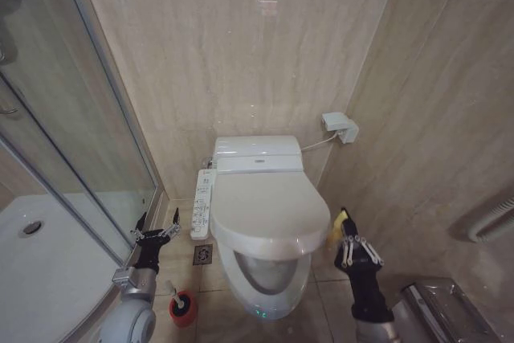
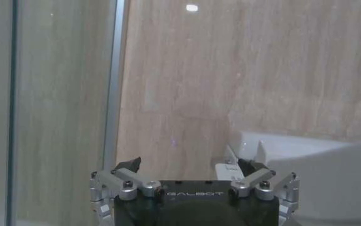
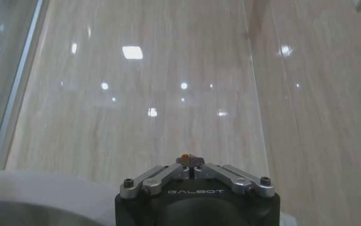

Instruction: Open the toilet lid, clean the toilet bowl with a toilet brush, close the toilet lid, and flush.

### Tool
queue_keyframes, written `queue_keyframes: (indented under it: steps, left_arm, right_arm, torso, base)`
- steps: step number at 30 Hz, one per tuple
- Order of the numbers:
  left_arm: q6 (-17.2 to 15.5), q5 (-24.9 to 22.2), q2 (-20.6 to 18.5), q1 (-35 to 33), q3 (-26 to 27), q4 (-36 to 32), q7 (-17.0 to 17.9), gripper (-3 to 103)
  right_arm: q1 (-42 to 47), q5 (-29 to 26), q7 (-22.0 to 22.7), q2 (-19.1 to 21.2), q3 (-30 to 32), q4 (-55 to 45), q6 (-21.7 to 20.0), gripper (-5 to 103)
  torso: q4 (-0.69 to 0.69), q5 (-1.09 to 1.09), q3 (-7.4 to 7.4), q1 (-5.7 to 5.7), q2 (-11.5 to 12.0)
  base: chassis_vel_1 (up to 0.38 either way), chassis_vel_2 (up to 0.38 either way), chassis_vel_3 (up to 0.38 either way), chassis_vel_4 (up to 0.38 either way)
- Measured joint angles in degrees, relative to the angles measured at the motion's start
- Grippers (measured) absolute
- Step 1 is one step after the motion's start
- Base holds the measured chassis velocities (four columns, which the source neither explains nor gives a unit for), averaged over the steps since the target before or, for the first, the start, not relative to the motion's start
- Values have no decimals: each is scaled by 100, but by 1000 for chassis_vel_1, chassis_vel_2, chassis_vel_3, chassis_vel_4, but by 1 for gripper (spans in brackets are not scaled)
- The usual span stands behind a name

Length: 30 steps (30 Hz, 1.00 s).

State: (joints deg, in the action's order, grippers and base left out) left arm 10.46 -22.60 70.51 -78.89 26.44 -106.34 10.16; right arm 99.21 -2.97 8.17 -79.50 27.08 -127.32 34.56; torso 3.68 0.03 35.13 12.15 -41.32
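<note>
Lid-opening step: right gripper point(image 1: 344, 222) jaws pinched on yellow strap point(image 1: 337, 225) of partly raised toilet lid point(image 1: 269, 210); left gripper point(image 1: 155, 230) spread, empty. Next: continued upward swing.

Lid point(image 1: 269, 208) partly raised off bowl point(image 1: 269, 295), front edge up, green light on the bowl front. Right gripper point(image 1: 344, 229) at the lid's right edge, fingers pinched on yellow strap point(image 1: 338, 226). Left gripper point(image 1: 156, 227) spread wide, beside panel point(image 1: 202, 202), near shower glass point(image 1: 80, 142). Brush point(image 1: 178, 301) sits in red holder point(image 1: 184, 311) on floor, left of bowl.
</note>
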Motion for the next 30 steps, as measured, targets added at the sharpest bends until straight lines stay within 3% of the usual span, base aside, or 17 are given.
queue_keyframes:
  steps: [15, 30]
  left_arm:
    - [-13, 244, -31, -317, -20, -217, -19, 100]
    - [13, 487, 29, -659, 104, -463, 6, 100]
  right_arm:
    - [-1105, -793, -70, 620, 188, -15, -525, 0]
    - [-2372, -1563, 14, 982, 264, 824, -960, 0]
  torso:
    - [0, 1, 0, 0, 0]
    - [-2, -1, 0, 0, 0]
  base:
    - [0, 0, 0, 0]
    - [0, 0, 0, 0]
